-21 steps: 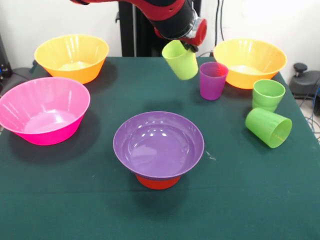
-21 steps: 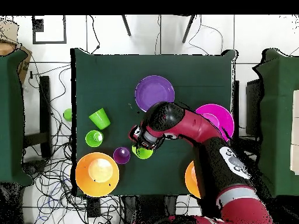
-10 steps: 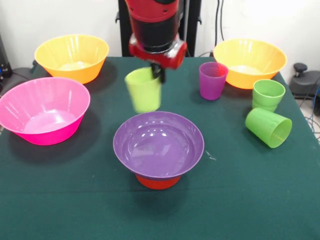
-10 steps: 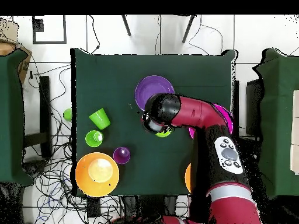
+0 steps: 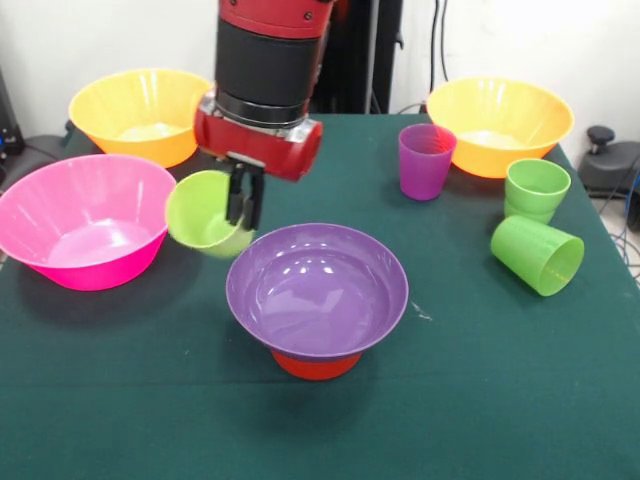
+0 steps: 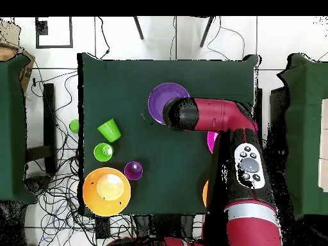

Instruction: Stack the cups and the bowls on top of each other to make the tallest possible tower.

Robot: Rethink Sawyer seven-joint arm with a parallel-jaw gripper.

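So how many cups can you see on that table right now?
4. A yellow-green cup tilted in the claw beside the purple bowl; a purple cup upright; a green cup upright; another green cup on its side. More may be hidden.

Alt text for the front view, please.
A red and black robot arm's gripper holds a tilted yellow-green cup beside a purple bowl stacked on a small orange bowl. Pink and orange-yellow bowls and other cups stand around on the green table.
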